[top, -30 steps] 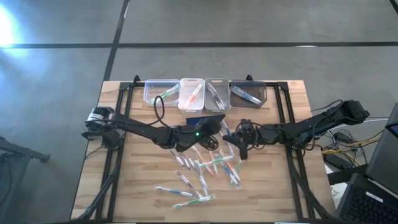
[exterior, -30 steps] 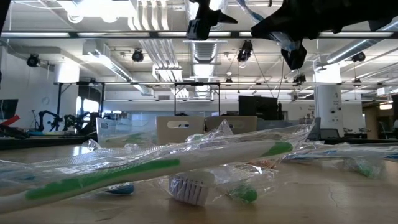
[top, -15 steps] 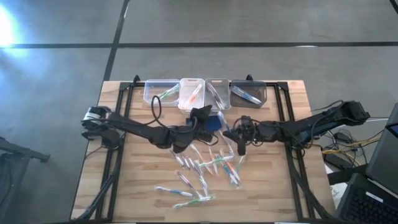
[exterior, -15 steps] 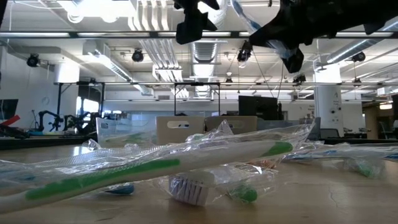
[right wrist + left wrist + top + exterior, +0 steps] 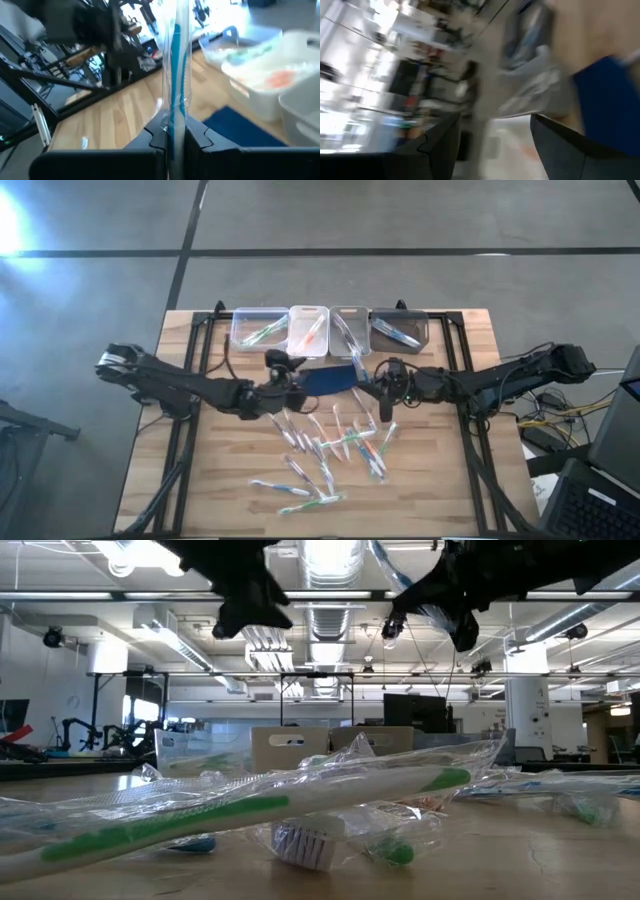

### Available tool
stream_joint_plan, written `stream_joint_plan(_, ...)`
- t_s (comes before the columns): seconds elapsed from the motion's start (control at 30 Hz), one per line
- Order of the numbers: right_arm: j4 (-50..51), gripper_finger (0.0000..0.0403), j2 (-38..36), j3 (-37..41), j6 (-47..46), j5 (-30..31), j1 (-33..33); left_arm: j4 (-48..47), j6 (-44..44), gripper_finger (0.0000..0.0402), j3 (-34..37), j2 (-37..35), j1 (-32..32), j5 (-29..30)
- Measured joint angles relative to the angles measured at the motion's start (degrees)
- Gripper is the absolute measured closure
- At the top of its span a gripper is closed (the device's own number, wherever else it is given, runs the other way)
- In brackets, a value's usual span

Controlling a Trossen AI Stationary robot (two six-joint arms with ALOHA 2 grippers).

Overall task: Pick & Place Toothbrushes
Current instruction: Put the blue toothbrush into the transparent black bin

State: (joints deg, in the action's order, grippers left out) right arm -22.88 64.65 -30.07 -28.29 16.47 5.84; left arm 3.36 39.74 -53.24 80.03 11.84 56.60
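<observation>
Blue-handled toothbrush (image 5: 175, 65), in clear wrap, is clamped in the right claw (image 5: 385, 402) above mid-bench, just near of the bins (image 5: 330, 328). Its long axis is held across the fingers, tip toward the bins. Slippery wrap could let it slide. The left claw (image 5: 275, 372) is spread, empty, beside the blue pad (image 5: 325, 378).

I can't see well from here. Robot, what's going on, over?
Right gripper shut on blue toothbrush, lifted. Left gripper open, empty, near bins. More toothbrushes on table. Nothing blocking.
</observation>
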Motion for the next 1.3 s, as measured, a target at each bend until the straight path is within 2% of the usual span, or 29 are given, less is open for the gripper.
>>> stream_joint_plan(0.17,0.3,0.0385,-0.31,-3.58,6.47,-0.11,-0.26,0.23,-16.16,0.0158,9.88,-7.01,0.0,-12.31)
stream_joint_plan(0.33,4.86,0.0385,-0.45,-9.23,14.32,0.04,-0.43,4.14,-27.46,0.0158,19.32,-11.72,0.0,-21.57)
stream_joint_plan(0.47,15.96,0.0385,-0.45,-16.22,15.48,0.93,-1.46,13.45,-32.52,0.0158,27.2,-13.07,0.0,-26.45)
stream_joint_plan(0.67,38.36,0.0385,-0.45,-28.57,15.15,7.74,-4.31,31.26,-33.84,0.0158,36.23,-13.09,-0.11,-27.35)
stream_joint_plan(0.83,57.38,0.0385,-0.43,-37.99,14.13,10.99,-8.12,38.15,-34.03,0.0158,37.91,-13.11,-0.11,-28.41)
stream_joint_plan(1.0,73.13,0.0385,-0.41,-44.46,7.4,11.12,-14.1,38.65,-32.58,0.0158,35.87,-13.11,-0.15,-28.68)
stream_joint_plan(1.17,82.32,0.0385,-0.4,-46.21,5.98,10.95,-20.55,38.62,-29.47,0.0158,33.07,-13.11,-0.22,-28.67)
stream_joint_plan(1.3,83.27,0.0385,-0.4,-45.81,8.19,8.73,-25.34,38.45,-28.14,0.0158,31.37,-13.11,-0.22,-28.66)
